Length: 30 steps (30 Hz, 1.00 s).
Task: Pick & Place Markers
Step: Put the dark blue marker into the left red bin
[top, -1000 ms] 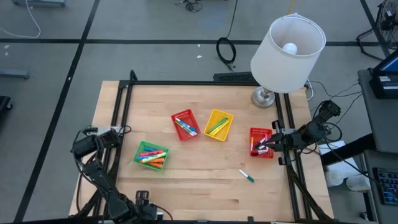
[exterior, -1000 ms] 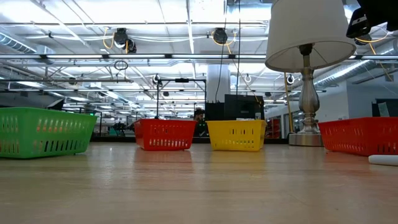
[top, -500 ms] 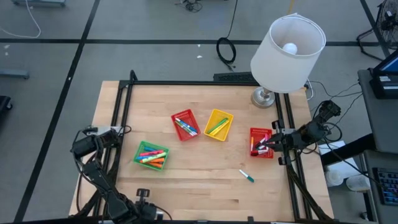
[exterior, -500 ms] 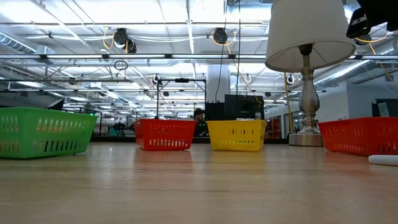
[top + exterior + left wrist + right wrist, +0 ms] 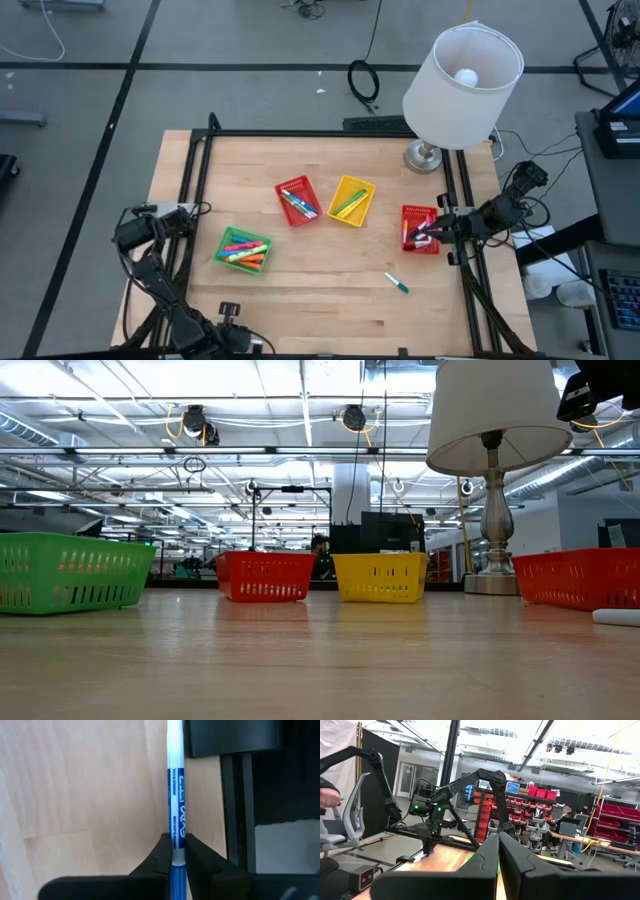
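The left hand point(image 5: 173, 857), low at the table's point(image 5: 300, 290) left front edge, is clamped on a thin blue-and-white felt-tip marker point(image 5: 175, 795). Next comes a green mesh plastic basket point(image 5: 244, 250) filled with bright markers, then a red mesh basket point(image 5: 297, 201) and a yellow mesh basket point(image 5: 351, 200), each holding a few. A loose white marker with a green cap point(image 5: 397, 283) lies on the bare wood. At the right edge, the right hand point(image 5: 424, 234) hovers over a second red basket point(image 5: 412, 215), fingers point(image 5: 512, 852) pressed together, holding nothing visible.
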Available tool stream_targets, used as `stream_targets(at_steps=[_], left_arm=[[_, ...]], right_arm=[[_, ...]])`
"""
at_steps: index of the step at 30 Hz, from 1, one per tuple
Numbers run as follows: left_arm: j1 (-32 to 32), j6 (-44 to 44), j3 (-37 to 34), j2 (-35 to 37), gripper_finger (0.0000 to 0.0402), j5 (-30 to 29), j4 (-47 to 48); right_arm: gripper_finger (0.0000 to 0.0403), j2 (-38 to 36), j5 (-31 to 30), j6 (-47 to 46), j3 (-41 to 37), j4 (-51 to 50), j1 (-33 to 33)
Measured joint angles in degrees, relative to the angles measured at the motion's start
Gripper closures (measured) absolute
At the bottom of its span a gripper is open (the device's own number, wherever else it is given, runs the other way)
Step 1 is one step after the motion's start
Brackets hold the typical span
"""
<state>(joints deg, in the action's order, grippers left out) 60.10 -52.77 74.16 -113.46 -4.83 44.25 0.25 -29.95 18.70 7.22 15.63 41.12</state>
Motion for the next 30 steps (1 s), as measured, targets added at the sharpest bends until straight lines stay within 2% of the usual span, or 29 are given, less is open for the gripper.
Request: stream_targets(at_steps=[10, 15, 19, 24, 30], left_arm=[[0.4, -2.5, -0.1, 5.5, 0.0375, -9.3, 3.4], [-1.9, 3.3, 0.0, 10.6, 0.0375, -20.0, 6.7], [-6.2, 11.7, 0.1, 16.9, 0.0375, -30.1, 8.3], [-13.5, 26.8, 0.1, 23.5, 0.0375, -40.5, 8.2], [-24.1, 41.9, 0.2, 27.3, 0.0375, -45.4, 10.4]], right_arm=[[0.0403, 0.0, 0.0, -0.3, 0.0, 0.2, 0.0], [0.0403, 0.0, 0.0, -0.5, 0.0, 0.4, 0.0], [0.0403, 0.0, 0.0, -0.6, 0.0, 0.4, 0.0], [0.0403, 0.0, 0.0, -1.5, 0.0, 0.4, 0.0], [0.0403, 0.0, 0.0, -1.5, 0.0, 0.4, 0.0]])
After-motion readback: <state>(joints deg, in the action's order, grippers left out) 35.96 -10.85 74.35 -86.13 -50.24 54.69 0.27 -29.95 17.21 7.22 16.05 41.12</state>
